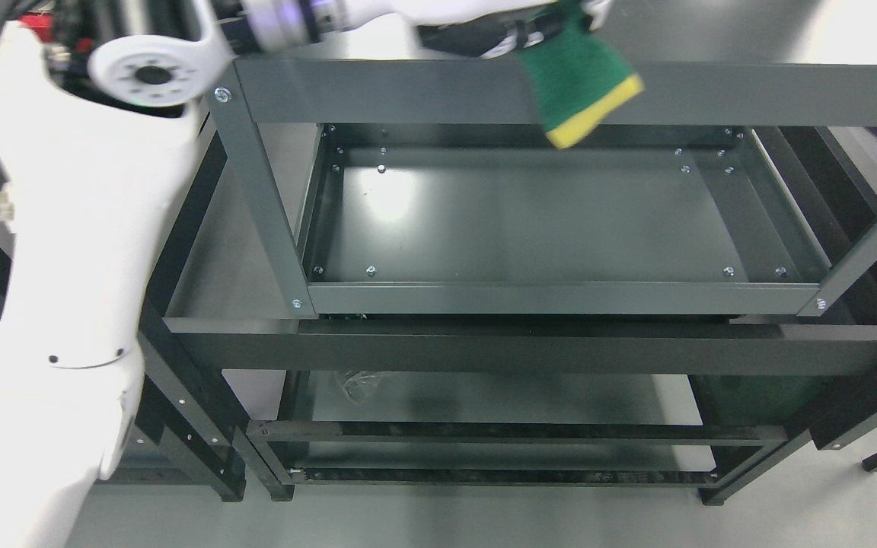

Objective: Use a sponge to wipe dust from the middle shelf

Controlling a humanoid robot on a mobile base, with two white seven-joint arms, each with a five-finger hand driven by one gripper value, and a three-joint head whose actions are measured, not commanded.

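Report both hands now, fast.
Left hand: closed on the sponge, held above the rack's top rail.
Right hand: not in view.

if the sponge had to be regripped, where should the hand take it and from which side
Probably by the green top end, from above. The sponge hangs tilted from the left hand with its yellow edge lowest; gripping the top keeps that lower end free for wiping the shelf.

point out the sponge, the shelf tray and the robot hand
sponge [579, 84], head view, on its green face
shelf tray [560, 297], head view, on its front rim
left robot hand [515, 34], head view, on the dark part gripping the sponge's top
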